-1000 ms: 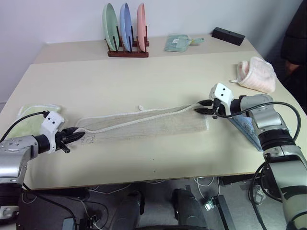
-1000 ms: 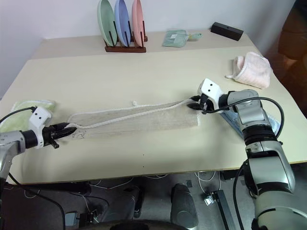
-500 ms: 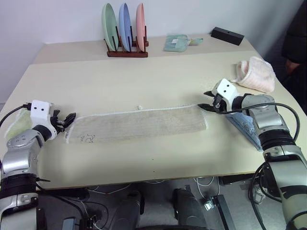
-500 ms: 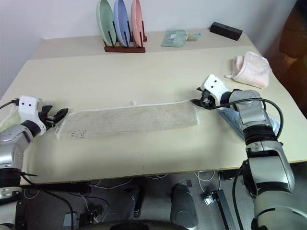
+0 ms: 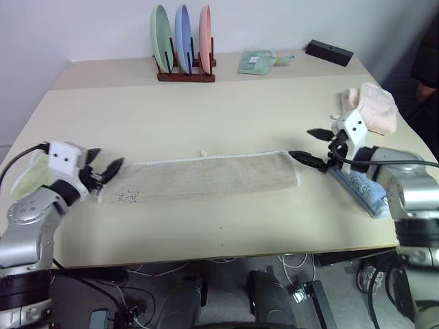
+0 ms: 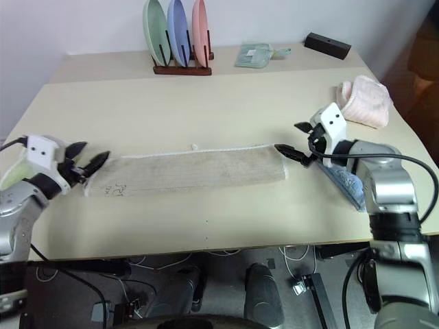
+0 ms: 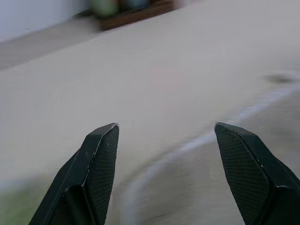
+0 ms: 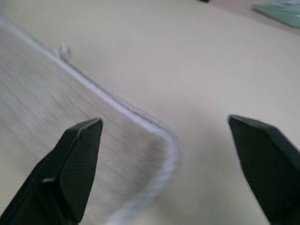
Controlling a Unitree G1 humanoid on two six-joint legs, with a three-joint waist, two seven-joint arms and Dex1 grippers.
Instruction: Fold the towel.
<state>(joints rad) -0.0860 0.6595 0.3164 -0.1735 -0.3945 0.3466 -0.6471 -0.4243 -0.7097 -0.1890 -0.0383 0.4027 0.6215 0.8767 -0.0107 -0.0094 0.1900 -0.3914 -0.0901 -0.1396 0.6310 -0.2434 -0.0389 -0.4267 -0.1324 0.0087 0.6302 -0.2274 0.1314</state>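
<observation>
The towel [image 5: 199,177] lies flat on the table as a long beige strip folded lengthwise. Its white edging runs along the far side, with a small white tag [image 5: 203,153] and a dark mark [image 5: 127,199] near its left end. My left gripper [image 5: 104,160] hovers open just off the towel's left end, with nothing between its fingers. Just off the right end, my right gripper [image 5: 310,145] is wide open and empty. The right wrist view shows the towel's corner [image 8: 166,140] below the spread fingers.
A rack of three plates [image 5: 184,48], a green cloth [image 5: 255,62] and a black box [image 5: 329,52] stand at the back. A pink towel [image 5: 374,110] and a light blue towel [image 5: 357,185] lie at the right. A light green towel [image 5: 27,178] lies at the left.
Both grippers have let go of the towel's ends and opened. The lifted layer has dropped flat onto the strip. Both hands have risen and drawn off the ends.
</observation>
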